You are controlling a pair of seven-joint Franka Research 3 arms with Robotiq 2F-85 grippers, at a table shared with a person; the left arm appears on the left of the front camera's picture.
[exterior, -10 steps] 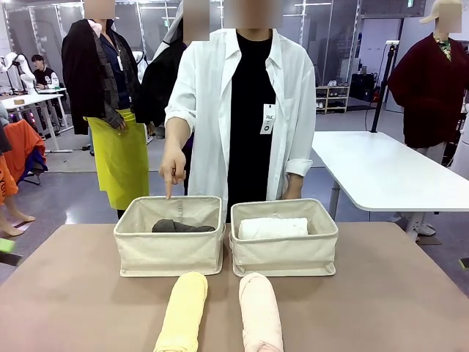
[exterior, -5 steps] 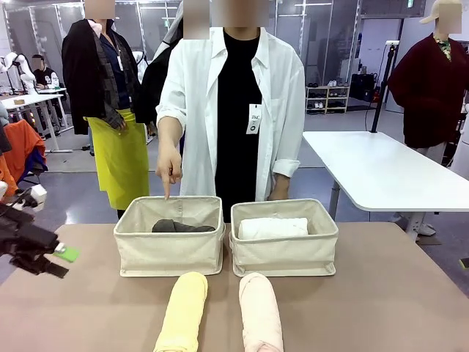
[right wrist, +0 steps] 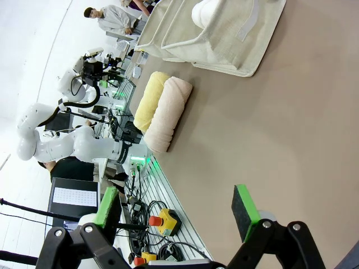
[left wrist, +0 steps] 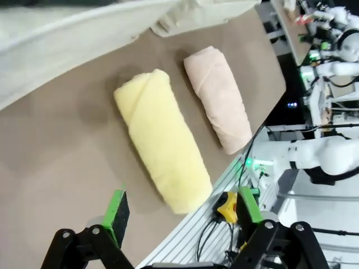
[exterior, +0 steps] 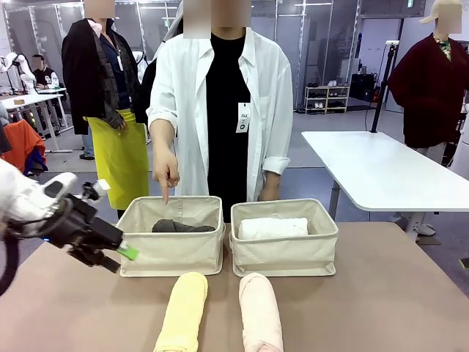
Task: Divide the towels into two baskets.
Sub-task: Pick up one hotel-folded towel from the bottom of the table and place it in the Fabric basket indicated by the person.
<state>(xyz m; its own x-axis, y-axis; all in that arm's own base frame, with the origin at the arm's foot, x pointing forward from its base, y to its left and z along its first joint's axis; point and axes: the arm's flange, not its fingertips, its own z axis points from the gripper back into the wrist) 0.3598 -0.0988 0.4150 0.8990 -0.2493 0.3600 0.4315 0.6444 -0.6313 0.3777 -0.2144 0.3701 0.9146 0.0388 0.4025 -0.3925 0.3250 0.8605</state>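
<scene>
Left wrist view: spread jaws face yellow towel (left wrist: 162, 148) beside pink towel (left wrist: 219, 101)

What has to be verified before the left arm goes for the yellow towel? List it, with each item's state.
1. Left gripper open and holding nothing: ok.
2. Yellow towel lying free on the table, a gap between it and the pink towel: ok.
3. Room in the left basket, which holds one dark grey towel: ok.
4. Person's hand away from that basket: not ok, a finger points down at its far rim.
5. Right gripper open and well off from the towels: ok.
</scene>
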